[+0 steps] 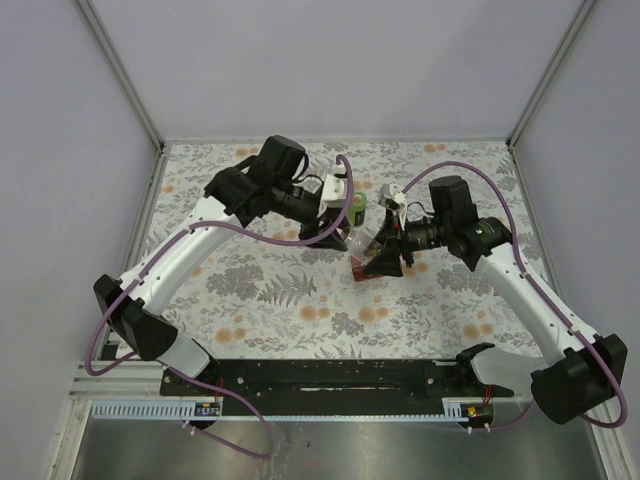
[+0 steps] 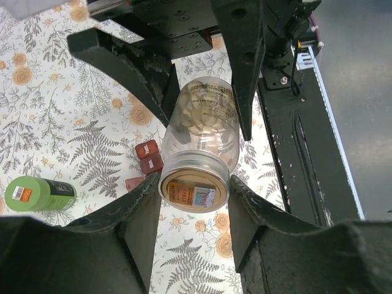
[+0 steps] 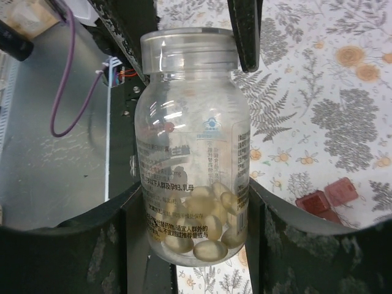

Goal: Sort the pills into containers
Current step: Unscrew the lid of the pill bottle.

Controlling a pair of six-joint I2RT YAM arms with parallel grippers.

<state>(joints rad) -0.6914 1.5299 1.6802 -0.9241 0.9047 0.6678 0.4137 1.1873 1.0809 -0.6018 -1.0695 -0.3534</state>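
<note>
Green bottle (image 2: 40,194) and red pill box (image 2: 149,156) lay near the clear pill bottle (image 3: 193,122); right gripper (image 3: 193,196) clamped its body, left gripper (image 2: 195,184) pinched its cap (image 3: 188,46).

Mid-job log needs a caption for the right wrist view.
Right gripper grips a clear pill bottle near its base, pale pills pooled inside, while the left gripper clamps its cap.

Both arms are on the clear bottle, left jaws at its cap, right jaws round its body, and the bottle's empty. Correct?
Not empty. The clear bottle holds pale yellowish pills, heaped at its base end, as the right wrist view shows. The rest stands: left jaws at the cap, right jaws round the body.
</note>
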